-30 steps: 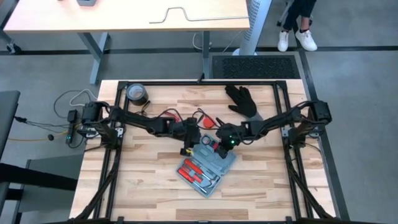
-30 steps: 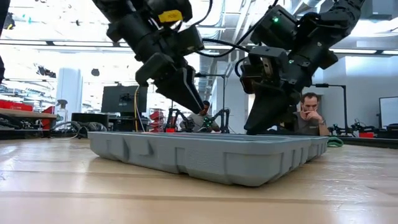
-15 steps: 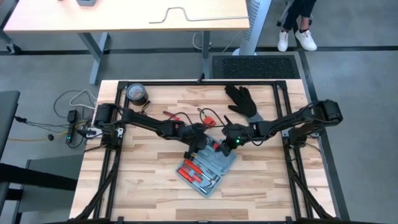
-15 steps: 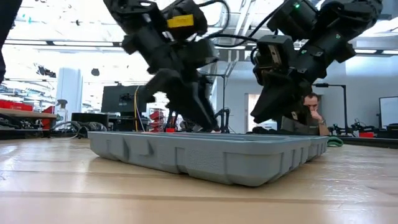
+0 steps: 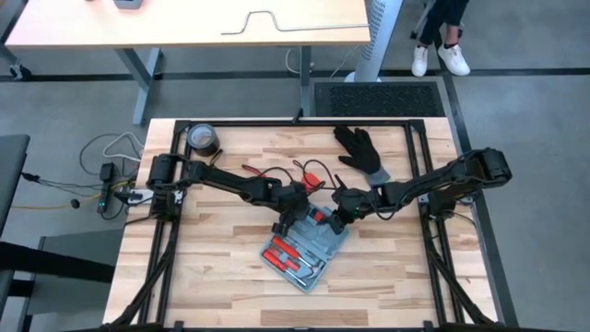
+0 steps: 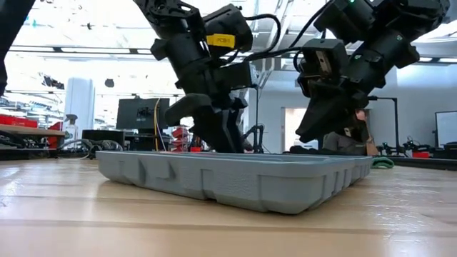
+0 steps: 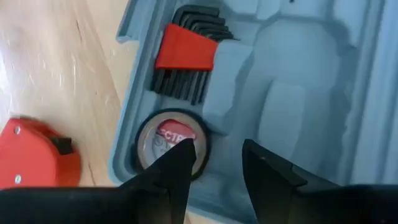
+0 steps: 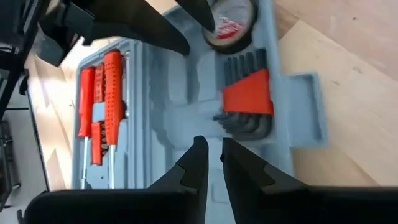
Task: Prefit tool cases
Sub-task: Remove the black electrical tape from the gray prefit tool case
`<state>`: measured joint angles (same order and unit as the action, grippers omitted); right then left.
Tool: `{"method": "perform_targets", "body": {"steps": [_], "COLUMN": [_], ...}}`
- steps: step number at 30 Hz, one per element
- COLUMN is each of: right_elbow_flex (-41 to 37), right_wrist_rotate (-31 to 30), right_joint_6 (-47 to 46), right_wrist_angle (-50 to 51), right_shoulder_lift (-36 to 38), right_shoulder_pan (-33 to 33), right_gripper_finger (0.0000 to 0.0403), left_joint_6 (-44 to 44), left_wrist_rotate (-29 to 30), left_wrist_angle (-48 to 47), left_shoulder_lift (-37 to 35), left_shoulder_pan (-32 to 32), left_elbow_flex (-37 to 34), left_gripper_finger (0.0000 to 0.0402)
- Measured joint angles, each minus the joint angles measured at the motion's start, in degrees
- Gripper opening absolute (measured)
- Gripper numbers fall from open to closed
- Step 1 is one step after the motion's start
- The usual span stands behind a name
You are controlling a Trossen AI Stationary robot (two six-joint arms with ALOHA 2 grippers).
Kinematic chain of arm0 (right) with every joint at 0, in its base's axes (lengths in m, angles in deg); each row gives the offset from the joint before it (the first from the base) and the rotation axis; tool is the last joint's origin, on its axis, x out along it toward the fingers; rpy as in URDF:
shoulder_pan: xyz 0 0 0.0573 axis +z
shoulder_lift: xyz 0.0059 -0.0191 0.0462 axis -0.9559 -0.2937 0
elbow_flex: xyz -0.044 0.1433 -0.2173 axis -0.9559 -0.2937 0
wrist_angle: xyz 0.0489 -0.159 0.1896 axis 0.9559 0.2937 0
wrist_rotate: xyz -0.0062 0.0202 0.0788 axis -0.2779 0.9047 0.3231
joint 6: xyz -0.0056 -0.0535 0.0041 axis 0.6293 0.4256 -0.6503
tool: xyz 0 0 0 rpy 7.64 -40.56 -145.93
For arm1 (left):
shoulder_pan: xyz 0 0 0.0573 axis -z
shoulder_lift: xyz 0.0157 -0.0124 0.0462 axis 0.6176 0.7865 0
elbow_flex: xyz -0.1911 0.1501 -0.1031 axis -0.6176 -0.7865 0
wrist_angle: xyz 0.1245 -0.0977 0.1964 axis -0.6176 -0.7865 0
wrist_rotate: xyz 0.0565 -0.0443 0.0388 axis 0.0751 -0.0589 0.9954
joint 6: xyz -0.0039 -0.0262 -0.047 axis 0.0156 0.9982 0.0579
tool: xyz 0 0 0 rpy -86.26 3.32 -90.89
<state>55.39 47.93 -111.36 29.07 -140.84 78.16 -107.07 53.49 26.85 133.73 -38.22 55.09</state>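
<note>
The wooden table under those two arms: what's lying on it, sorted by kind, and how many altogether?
Tool case, open, tools inside: 1
Black glove: 1
Dark tape roll: 1
Red tape measure: 1
Red-handled tool: 1
Total: 5
The left gripper and right gripper hang over the case's far end.

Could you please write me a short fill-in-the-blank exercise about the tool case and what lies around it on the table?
1. The hex keys sit in a ____ holder.
2. The tool case lies open on the ____ table.
3. The black ____ lies near the table's far edge.
4. The left pincer hovers over the ____ in its round recess.

Missing: red; wooden; glove; electrical tape
</note>
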Motion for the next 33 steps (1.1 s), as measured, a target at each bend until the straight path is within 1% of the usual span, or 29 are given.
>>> {"method": "perform_targets", "body": {"steps": [5,10,14,17,18,22,26,33], "right_elbow_flex": [0.00,0.00,0.00,0.02,0.02,0.02,0.02,0.02], "right_wrist_rotate": [-0.03,-0.01,-0.01,-0.01,0.00,0.01,0.01,0.04], "right_joint_6": [0.02,-0.11,-0.22,-0.20,-0.01,0.38,0.77,1.79], "right_wrist_angle": [-0.15,-0.08,0.32,0.65,0.66,0.72,0.50,-0.02], "right_shoulder_lift": [0.00,-0.02,-0.02,-0.02,-0.03,-0.04,-0.04,-0.07], "right_shoulder_pan": [-0.55,-0.55,-0.46,-0.44,-0.45,-0.46,-0.72,-1.27], "right_gripper_finger": [0.0058,0.0058,0.0058,0.0058,0.0058,0.0058,0.0058,0.0058], "left_joint_6": [0.79,2.91,6.61,9.66,10.94,15.90,19.94,22.67], "left_wrist_rotate": [0.61,0.98,4.64,4.30,4.18,3.98,3.95,3.89], "left_wrist_angle": [1.64,2.85,2.43,1.43,1.39,-1.45,-2.02,-2.06], "left_shoulder_lift": [1.17,3.66,4.12,2.88,2.28,-0.84,-5.30,-9.05], "left_shoulder_pan": [0.00,0.38,1.10,1.09,1.07,0.76,0.18,-0.31], "left_elbow_flex": [0.04,0.33,0.33,0.26,0.22,-0.22,-0.18,-0.09], "left_gripper_finger": [0.0125,0.0102,0.0063,0.0018,0.0012,0.0007,0.0004,0.0003]}}
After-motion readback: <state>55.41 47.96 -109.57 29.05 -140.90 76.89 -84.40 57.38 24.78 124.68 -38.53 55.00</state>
